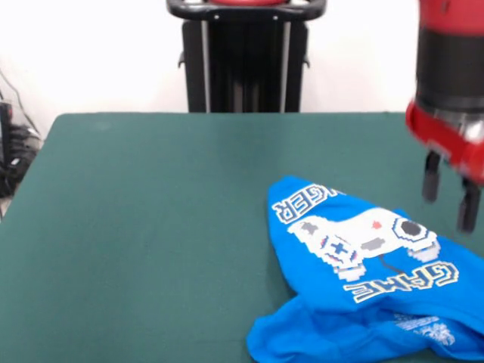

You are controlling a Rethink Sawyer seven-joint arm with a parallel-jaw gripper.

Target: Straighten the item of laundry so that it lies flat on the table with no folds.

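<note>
The item of laundry [363, 280] is a bright blue T-shirt with a white pixel game-controller graphic and outlined block lettering. It lies crumpled at the near right of the dark green table [151, 227], with a fold bunched along its lower edge and part of it running off the picture's right and bottom edges. My gripper [450, 197] hangs from the red and black arm at the right edge, above the shirt's far right part. Its two dark fingers [431, 185] stand apart, open, with nothing between them.
A black pedestal [242, 53] stands beyond the table's far edge, in front of a white wall. Cables [11, 151] lie off the table's left side. The green cloth stretches left and behind the shirt.
</note>
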